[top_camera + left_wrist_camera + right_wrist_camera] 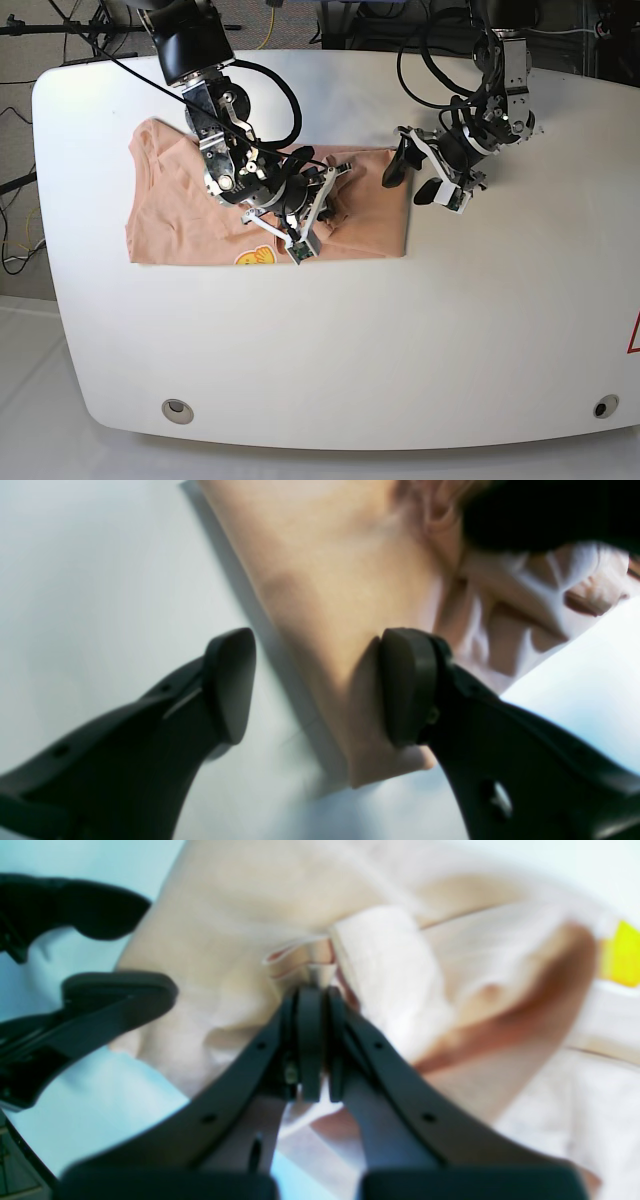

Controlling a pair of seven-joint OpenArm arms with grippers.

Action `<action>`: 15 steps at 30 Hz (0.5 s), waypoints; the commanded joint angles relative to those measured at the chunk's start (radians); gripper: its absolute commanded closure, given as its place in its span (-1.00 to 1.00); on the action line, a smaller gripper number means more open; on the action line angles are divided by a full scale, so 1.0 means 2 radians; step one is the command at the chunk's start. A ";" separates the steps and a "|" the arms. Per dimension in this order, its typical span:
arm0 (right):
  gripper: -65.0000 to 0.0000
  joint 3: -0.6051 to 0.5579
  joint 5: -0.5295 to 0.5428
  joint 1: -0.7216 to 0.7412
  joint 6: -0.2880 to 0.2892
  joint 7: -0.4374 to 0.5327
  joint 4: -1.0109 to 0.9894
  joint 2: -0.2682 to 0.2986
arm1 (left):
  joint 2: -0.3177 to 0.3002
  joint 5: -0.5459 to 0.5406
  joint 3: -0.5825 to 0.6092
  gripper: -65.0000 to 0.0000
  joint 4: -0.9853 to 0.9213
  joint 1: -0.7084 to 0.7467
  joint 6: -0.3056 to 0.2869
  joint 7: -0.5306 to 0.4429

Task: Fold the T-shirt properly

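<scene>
The salmon-pink T-shirt [170, 210] lies on the white table [400, 330], left of centre, with its yellow smiley print [255, 258] near the front edge. My right gripper [325, 185] is shut on a raised fold in the T-shirt's middle; in the right wrist view the gripper [312, 995] pinches bunched cloth [390, 970] and the print [622, 952] shows at the right. My left gripper [412, 178] is open at the T-shirt's right edge. In the left wrist view the gripper [320, 685] straddles the corner of the T-shirt [345, 605], holding nothing.
Cables [440, 60] and stands run along the table's far edge. The left gripper's fingers [100, 1005] show at the left of the right wrist view. The right arm's dark body [540, 515] shows at the top right of the left wrist view.
</scene>
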 commanded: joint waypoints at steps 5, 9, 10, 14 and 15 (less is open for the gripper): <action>1.00 0.015 0.005 -0.002 0.000 -0.017 0.051 0.006 | -0.002 0.000 -0.001 -0.15 0.004 -0.003 -0.001 0.001; 1.00 0.029 0.005 -0.019 0.000 -0.020 0.064 0.009 | -0.002 0.000 -0.001 -0.15 0.004 -0.003 -0.001 0.001; 1.00 0.032 0.005 -0.022 0.000 -0.020 0.067 0.009 | -0.002 0.000 -0.001 -0.15 0.004 -0.003 -0.001 0.001; 1.00 0.051 0.005 -0.041 0.000 -0.021 0.081 0.011 | -0.002 0.000 -0.001 -0.15 0.004 -0.003 -0.001 0.001; 1.00 0.054 0.005 -0.043 0.000 -0.021 0.084 0.012 | -0.002 0.000 -0.001 -0.15 0.004 -0.003 -0.001 0.001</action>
